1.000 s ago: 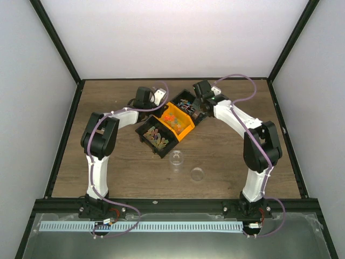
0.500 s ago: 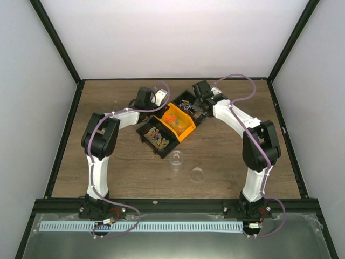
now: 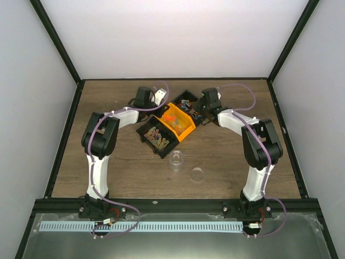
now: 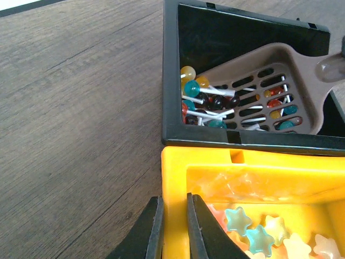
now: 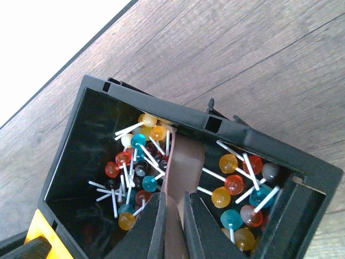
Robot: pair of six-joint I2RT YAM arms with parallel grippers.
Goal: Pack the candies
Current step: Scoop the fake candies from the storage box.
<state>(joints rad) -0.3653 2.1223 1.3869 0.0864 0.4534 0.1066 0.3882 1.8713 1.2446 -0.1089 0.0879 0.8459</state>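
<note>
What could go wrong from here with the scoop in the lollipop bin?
1. The brown slotted scoop, clamped by the right gripper, lies among lollipops in the black bin. Sticks lie across its slots and may snag, flicking sweets out on lifting.
2. The left gripper pinches only a thin wall of the yellow bin. A shove could tilt it and spill the star candies.
3. The clear cup is small, so a full scoop may overflow it.

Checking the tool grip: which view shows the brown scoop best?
Left wrist: the scoop shows its slotted head among lollipops in the black bin. Right wrist shows its head nearly edge-on and its handle, clamped in the right gripper. Top external: too small to make out.
</note>
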